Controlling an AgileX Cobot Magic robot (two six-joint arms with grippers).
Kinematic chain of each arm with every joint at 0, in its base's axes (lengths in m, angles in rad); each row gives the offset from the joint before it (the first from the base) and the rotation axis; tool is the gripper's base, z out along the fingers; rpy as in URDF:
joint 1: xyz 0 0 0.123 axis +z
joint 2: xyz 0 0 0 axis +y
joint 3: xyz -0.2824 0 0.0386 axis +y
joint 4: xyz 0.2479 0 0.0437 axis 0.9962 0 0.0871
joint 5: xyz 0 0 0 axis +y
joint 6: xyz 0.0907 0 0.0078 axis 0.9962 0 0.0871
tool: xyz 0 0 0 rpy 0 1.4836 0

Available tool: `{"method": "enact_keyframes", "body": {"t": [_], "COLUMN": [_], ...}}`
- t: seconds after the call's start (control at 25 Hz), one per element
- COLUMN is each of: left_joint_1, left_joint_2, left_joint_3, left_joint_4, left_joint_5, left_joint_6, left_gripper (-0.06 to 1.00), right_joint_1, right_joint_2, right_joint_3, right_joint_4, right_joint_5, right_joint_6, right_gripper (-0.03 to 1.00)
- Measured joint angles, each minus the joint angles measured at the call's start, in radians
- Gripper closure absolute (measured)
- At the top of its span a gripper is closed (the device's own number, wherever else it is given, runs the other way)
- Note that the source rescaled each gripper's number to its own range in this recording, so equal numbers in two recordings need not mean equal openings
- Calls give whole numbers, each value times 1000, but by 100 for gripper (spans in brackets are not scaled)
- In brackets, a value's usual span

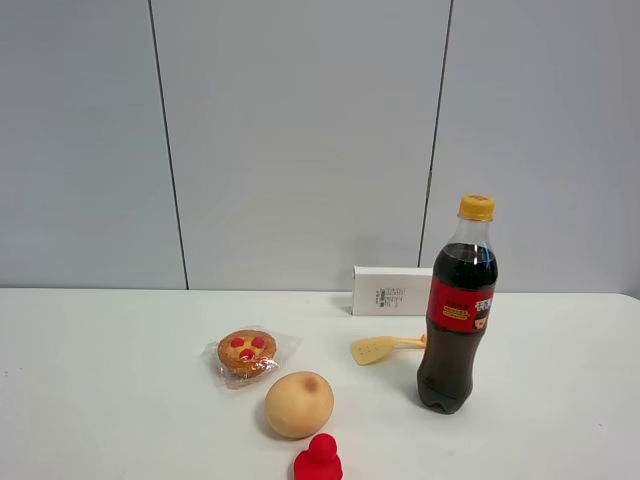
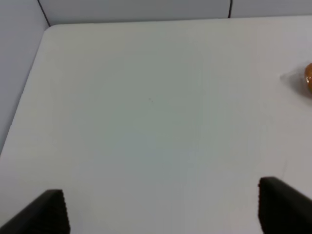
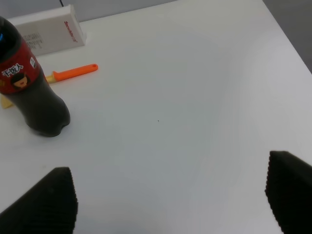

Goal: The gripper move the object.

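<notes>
The small glossy red duck-shaped toy (image 1: 319, 460) stands at the front edge of the exterior high view, just in front of and to the right of the peach (image 1: 299, 404). Neither arm shows in that view. In the left wrist view my left gripper (image 2: 163, 209) is open over bare white table, its two black fingertips (image 2: 46, 212) wide apart. In the right wrist view my right gripper (image 3: 170, 200) is open too, over bare table beside the cola bottle (image 3: 29, 92). The toy shows in neither wrist view.
A wrapped muffin with red dots (image 1: 247, 354) lies behind and left of the peach; its edge shows in the left wrist view (image 2: 308, 80). A cola bottle (image 1: 457, 310) stands right of centre. A yellow spatula (image 1: 385, 347) and a white box (image 1: 392, 290) lie behind it.
</notes>
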Motion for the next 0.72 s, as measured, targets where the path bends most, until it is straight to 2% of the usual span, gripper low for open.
{"method": "enact_keyframes", "body": {"t": [0.24,0.44,0.6,0.72], "left_joint_1": [58,103,146,150], "left_joint_2": [-146,-154,-154,-154], "left_joint_3": [95,198,211,233], "left_joint_4": [-24,-65,-76,-76], "left_joint_5": [16,11,-43,-99], "left_joint_6": [1,25,63,76], "left_gripper": [-6,-6,-6,-6], "right_joint_1": [0,0,0,0], "right_joint_2": [0,0,0,0], "right_joint_3": [0,0,0,0], "right_joint_4": [0,0,0,0], "right_joint_5": [0,0,0,0], "right_joint_6": [0,0,0,0], "right_gripper": [-3,-3,-3,-3]}}
